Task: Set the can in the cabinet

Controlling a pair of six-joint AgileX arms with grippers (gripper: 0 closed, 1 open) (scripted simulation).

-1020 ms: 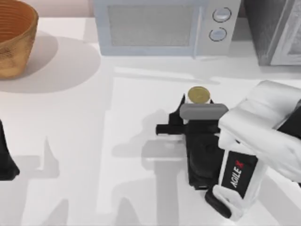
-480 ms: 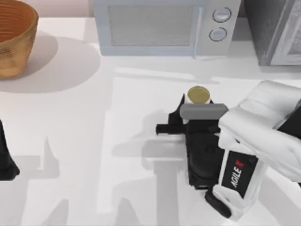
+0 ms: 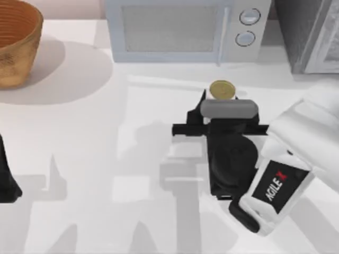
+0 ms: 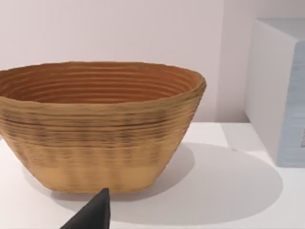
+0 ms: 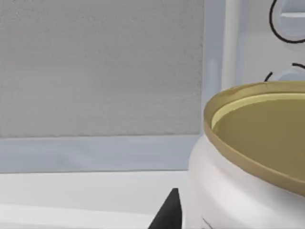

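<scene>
The can is being held upright by the right gripper near the middle of the table, just in front of the microwave and a little to the left of its two round knobs. From above, the can's dull gold top is being shown just beyond the gripper's grey crossbar, with the black body of the gripper and the white forearm marked AGILEX running back toward the table's lower right. In the right wrist view the can is being seen very close, its gold rim and white side in front of the microwave's mesh door panel, and one dark fingertip is lying just beside the can's white wall. The fingers are being kept clamped on the can's sides, as far as the views allow.

The cabinet, dark grey and speckled with a pale framed door, is standing at the table's far right corner, beside the microwave and well apart from the can.

The left gripper is being kept parked at the table's left edge; whether its fingers are apart or together cannot be told. In its wrist view a woven basket is being faced, with one dark fingertip in front of it.
</scene>
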